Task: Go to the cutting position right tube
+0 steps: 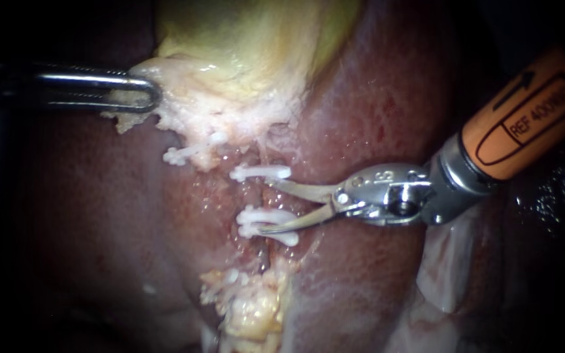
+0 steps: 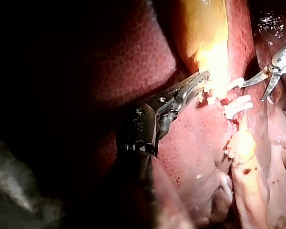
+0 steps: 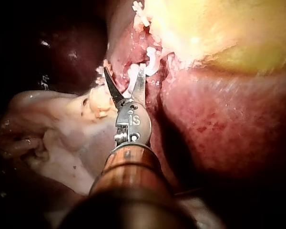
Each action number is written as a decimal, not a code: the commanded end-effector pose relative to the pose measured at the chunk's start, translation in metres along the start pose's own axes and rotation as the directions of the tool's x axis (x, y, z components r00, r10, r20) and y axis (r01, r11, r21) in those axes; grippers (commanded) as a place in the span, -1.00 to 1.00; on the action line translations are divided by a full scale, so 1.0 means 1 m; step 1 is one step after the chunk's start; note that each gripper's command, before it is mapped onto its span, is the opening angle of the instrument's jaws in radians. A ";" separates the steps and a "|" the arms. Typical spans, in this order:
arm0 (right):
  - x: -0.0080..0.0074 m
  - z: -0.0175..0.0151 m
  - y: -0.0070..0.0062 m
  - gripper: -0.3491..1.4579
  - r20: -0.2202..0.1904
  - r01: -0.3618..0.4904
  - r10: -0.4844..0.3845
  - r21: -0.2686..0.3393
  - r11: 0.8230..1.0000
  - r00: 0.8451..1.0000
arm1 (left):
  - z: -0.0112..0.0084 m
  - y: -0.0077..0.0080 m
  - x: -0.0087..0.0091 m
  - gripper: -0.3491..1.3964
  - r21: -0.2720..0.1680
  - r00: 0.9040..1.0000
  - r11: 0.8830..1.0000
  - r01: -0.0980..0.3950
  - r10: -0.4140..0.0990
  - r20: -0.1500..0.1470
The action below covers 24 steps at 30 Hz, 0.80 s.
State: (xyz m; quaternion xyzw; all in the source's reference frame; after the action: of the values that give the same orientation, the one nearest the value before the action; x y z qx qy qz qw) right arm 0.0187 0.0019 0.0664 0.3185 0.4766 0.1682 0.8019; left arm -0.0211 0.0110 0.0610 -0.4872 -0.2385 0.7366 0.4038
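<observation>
1. The left instrument [image 1: 152, 98] reaches in over the dark liver [image 1: 80, 216]. Its hand is clamped on the pale lower edge of the gallbladder [image 1: 256, 46], and in the left wrist view both jaws lie together on that tissue. I judge the grip is there to hold the edge taut, so the strands below lie stretched and exposed.
2. Just below that grip, a white clip [image 1: 181, 155] sits on the left-hand strand, apart from the work site.
3. The right tube [image 1: 251, 196] runs down from the gallbladder's neck toward the fatty tissue [image 1: 250, 307]. An upper clip [image 1: 261, 172] crosses it, and the lower clips [image 1: 264, 221] sit as a pair further down. The short bare stretch between them is probably the cutting place, since it is closed off on both sides.
4. The right instrument [image 1: 266, 206] comes in from the right. Its hand is a pair of blades, standing apart and holding nothing. The upper blade tip is just under the upper clip, and the lower blade rests against the lower clips. It looks nearly in position, though the lower blade may need to clear the clips so that only bare tube lies between the blades.
</observation>
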 end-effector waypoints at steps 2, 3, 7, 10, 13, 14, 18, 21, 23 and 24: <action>-0.0006 0.0000 0.0007 0.84 0.002 -0.008 0.008 0.000 1.000 1.000 | -0.0001 0.0000 0.0000 -1.00 -0.001 1.000 1.000 0.000 0.000 0.000; -0.0010 -0.0001 0.0011 0.84 0.003 -0.011 0.011 -0.001 1.000 1.000 | -0.0001 0.0000 0.0000 -1.00 -0.001 1.000 1.000 0.000 0.000 0.000; -0.0030 -0.0001 0.0025 0.88 0.006 -0.018 0.018 -0.004 1.000 1.000 | -0.0002 0.0000 0.0000 -1.00 -0.001 1.000 1.000 0.000 0.000 0.000; -0.0044 0.0002 0.0036 0.88 0.016 -0.016 0.016 -0.012 1.000 1.000 | -0.0002 0.0000 0.0000 -1.00 -0.001 1.000 1.000 0.000 0.000 0.000; -0.0051 0.0006 0.0045 0.90 0.019 -0.018 0.018 -0.004 1.000 1.000 | -0.0002 0.0000 0.0000 -1.00 -0.001 1.000 1.000 0.000 0.000 0.000; -0.0052 0.0007 0.0047 0.90 0.021 -0.023 0.023 0.001 1.000 1.000 | -0.0002 0.0000 0.0000 -1.00 -0.001 1.000 1.000 0.000 0.000 0.000; -0.0051 0.0013 0.0052 0.90 0.017 -0.020 0.020 0.025 0.999 1.000 | -0.0001 0.0000 0.0000 -1.00 -0.001 1.000 1.000 0.000 0.000 0.000; -0.0049 0.0019 0.0051 0.88 0.007 -0.013 0.012 0.050 0.999 1.000 | -0.0001 0.0000 0.0000 -1.00 -0.001 1.000 1.000 0.000 0.000 0.000; -0.0047 0.0024 0.0051 0.86 0.007 -0.016 0.016 0.063 0.998 1.000 | -0.0001 0.0000 0.0000 -1.00 -0.001 1.000 1.000 0.000 0.000 0.000; -0.0047 0.0028 0.0050 0.86 0.007 -0.016 0.016 0.071 0.997 1.000 | -0.0001 0.0000 0.0000 -1.00 -0.001 1.000 1.000 0.000 0.000 0.000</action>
State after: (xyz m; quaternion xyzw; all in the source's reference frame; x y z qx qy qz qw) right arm 0.0194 0.0018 0.0739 0.3526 0.4788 0.1542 0.7891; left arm -0.0210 0.0110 0.0609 -0.4875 -0.2391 0.7365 0.4034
